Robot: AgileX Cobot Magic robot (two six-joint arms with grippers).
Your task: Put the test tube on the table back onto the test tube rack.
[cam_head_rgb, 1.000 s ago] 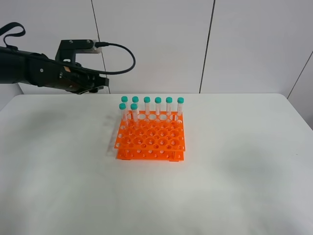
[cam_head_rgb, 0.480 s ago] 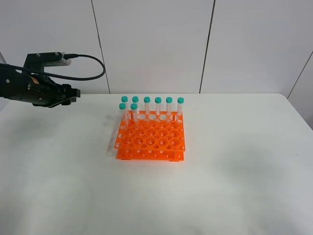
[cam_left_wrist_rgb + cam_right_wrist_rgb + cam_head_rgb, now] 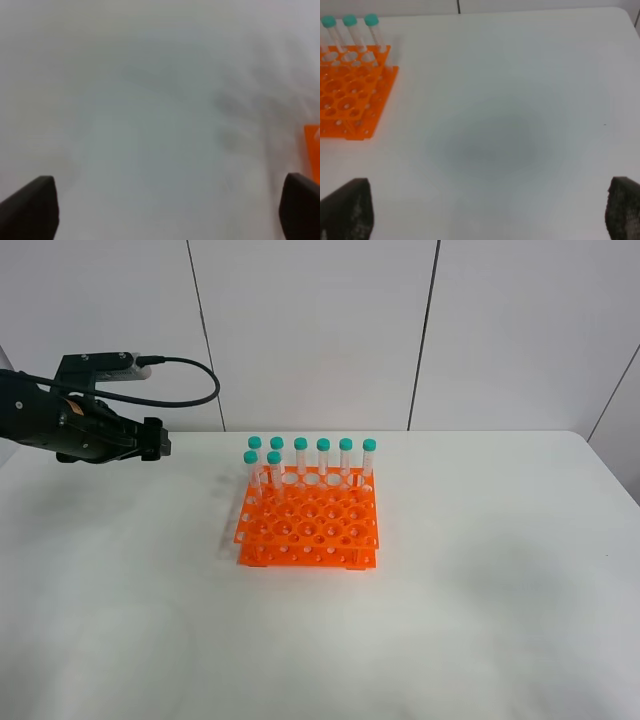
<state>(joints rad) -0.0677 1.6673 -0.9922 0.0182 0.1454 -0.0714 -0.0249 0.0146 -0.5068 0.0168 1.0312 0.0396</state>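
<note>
White table point(image 3: 480, 620) bears orange rack point(image 3: 308, 530) holding eight tubes point(image 3: 300, 460).

blurred white table point(image 3: 150, 100); fingertips point(image 3: 30, 210) apart, orange rack point(image 3: 313, 150)

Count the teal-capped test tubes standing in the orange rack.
8. Six test tubes fill the back row of the test tube rack; two more stand in the second row, at its left end. None appears hidden.

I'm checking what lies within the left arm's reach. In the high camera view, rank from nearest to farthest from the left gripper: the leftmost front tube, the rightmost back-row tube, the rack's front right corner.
1. Leftmost front tube, at the rack's left edge, closest to the left gripper.
2. Rightmost back-row tube, far right of the row.
3. Front right corner of the test tube rack, lowest and rightmost.
</note>
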